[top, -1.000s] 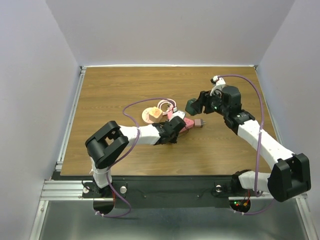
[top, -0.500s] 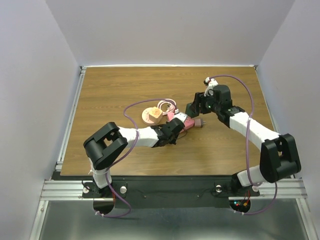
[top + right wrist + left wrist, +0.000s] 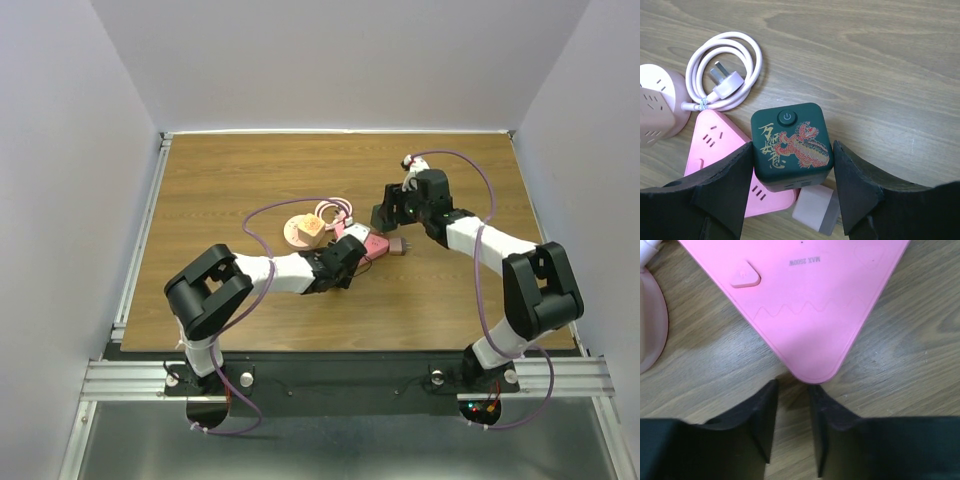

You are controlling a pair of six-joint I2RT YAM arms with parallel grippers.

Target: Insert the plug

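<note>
Filling the overhead view, a wooden table carries two arms that meet near its middle. A pink triangular power strip lies flat there. The left gripper sits low at the strip's near corner, jaws a narrow gap apart and holding nothing, probably placed to stop the strip sliding. The right gripper reaches in from the right, clamped on the sides of a dark green cube adapter with a dragon print and a power button. This cube seems to be the plug to insert, so it is held above the strip's sockets. Left of the strip stands a round pink socket. Just beyond the strip lies a coiled white cable's three-pin plug. A small pale block lies just right of the strip.
</note>
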